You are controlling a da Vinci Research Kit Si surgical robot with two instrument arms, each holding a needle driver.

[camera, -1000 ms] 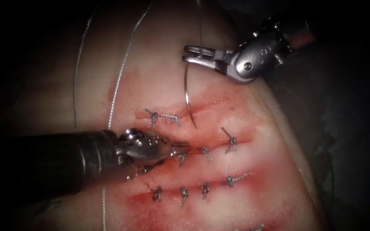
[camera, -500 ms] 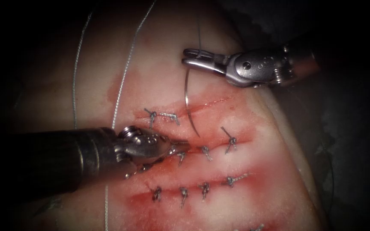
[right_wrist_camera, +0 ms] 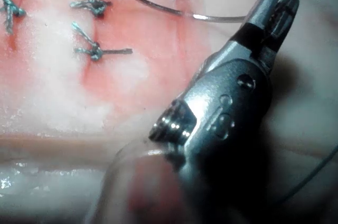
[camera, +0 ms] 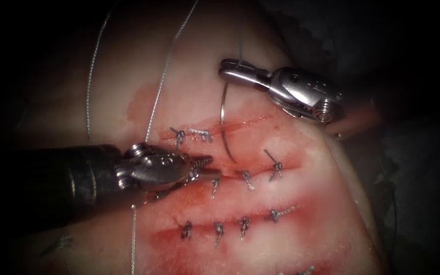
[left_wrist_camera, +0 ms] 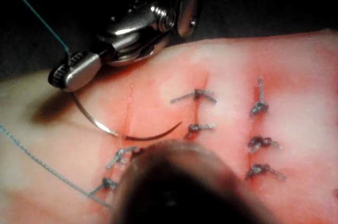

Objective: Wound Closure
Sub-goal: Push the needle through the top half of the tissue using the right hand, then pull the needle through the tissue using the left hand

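The right tool (camera: 228, 67) has its jaws clamped on the needle (camera: 223, 119) at its thread end, with the curve hanging down across the top cut (camera: 245, 122) of the tissue (camera: 301, 168). The tip lies a little above the second cut, just beside 1 knot (camera: 181, 135); I cannot tell whether it has entered. The left tool (camera: 202, 164), jaws slightly apart, holds nothing and rests near the tip. Judging from this, a stitch is being placed; the next bite calls for a steady wrist roll. The thread (camera: 154, 109) runs up left.
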